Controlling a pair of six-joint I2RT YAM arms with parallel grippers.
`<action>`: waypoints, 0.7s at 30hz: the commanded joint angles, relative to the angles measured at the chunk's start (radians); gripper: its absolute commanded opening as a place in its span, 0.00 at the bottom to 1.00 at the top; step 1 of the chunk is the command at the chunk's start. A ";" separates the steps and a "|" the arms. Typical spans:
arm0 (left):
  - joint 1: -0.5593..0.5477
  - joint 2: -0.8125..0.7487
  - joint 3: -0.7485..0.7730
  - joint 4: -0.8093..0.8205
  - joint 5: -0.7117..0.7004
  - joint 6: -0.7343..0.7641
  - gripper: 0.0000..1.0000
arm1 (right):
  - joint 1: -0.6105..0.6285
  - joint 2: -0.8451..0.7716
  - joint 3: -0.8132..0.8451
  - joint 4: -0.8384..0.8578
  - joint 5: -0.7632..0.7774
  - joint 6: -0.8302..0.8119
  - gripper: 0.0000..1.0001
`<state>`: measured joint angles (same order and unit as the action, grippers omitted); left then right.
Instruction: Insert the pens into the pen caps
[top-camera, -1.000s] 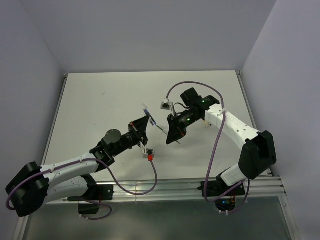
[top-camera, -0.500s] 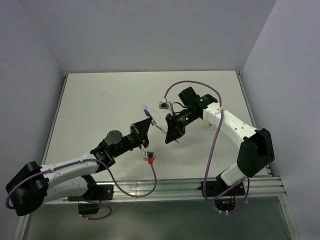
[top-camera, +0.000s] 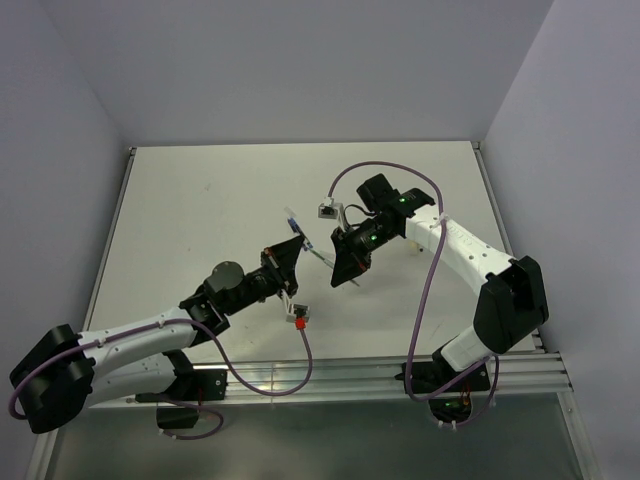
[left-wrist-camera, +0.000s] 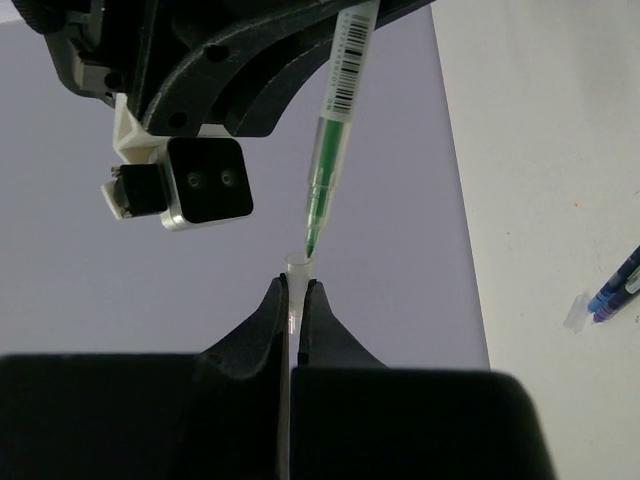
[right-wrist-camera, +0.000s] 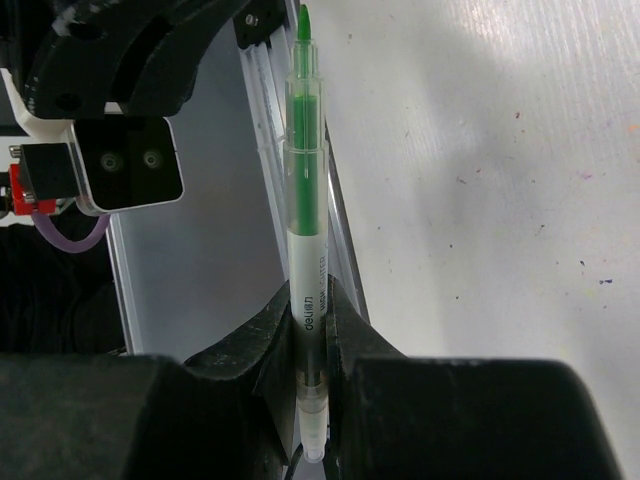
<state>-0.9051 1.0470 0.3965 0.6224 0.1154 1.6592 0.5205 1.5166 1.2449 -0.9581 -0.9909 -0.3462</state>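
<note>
Mid-air, right hand (right-wrist-camera: 308, 300) gripping green pen (right-wrist-camera: 303, 200), tip at clear cap (left-wrist-camera: 297, 265) clamped in left hand (left-wrist-camera: 297, 288).

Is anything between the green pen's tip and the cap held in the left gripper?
Nothing visible. The pen, held by the right gripper, points its tip right at the open mouth of the clear cap pinched in the left gripper.

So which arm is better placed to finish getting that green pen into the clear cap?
The right, probably. The right gripper is shut on the green pen, whose tip sits right at the mouth of the clear cap. The left gripper only pinches the cap steady, so the right can push straight in.
</note>
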 joint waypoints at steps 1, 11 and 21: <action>-0.006 -0.035 -0.002 0.023 0.015 0.002 0.00 | -0.011 -0.013 0.021 -0.010 -0.002 -0.016 0.00; -0.006 -0.042 -0.008 -0.004 0.040 0.013 0.00 | -0.019 -0.004 0.047 -0.013 -0.011 -0.005 0.00; -0.015 -0.021 0.011 -0.027 0.044 0.034 0.00 | -0.019 -0.004 0.056 -0.016 -0.020 -0.005 0.00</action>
<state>-0.9112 1.0248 0.3962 0.5991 0.1345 1.6676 0.5060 1.5169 1.2457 -0.9592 -0.9882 -0.3454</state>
